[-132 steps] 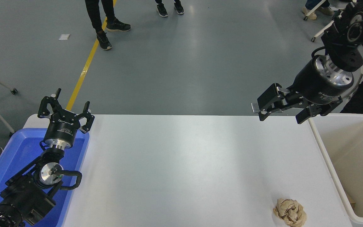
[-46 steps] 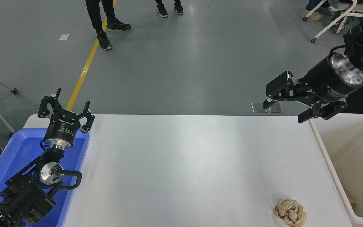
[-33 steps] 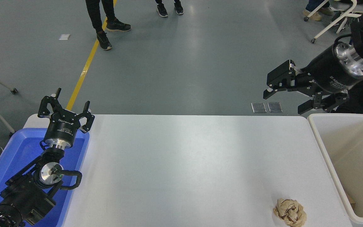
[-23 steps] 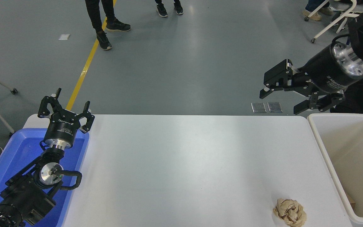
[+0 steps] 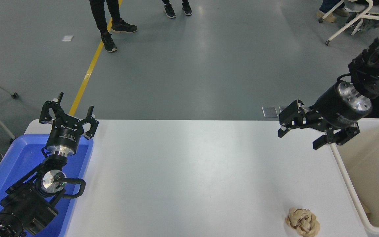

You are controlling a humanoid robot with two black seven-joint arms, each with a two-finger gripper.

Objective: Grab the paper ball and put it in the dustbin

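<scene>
We see the right gripper [image 5: 298,140], jaws spread and empty, at right of centre beside the dustbin [image 5: 343,168], the paper ball [image 5: 302,221] at lower right, the left gripper [image 5: 67,113] spread at left.

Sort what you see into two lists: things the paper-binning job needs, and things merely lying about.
Needed for the job:
paper ball, on the table
dustbin
right claw, open

Just lying about:
blue tray
left claw, parked over the tray
chair on the floor behind
</scene>
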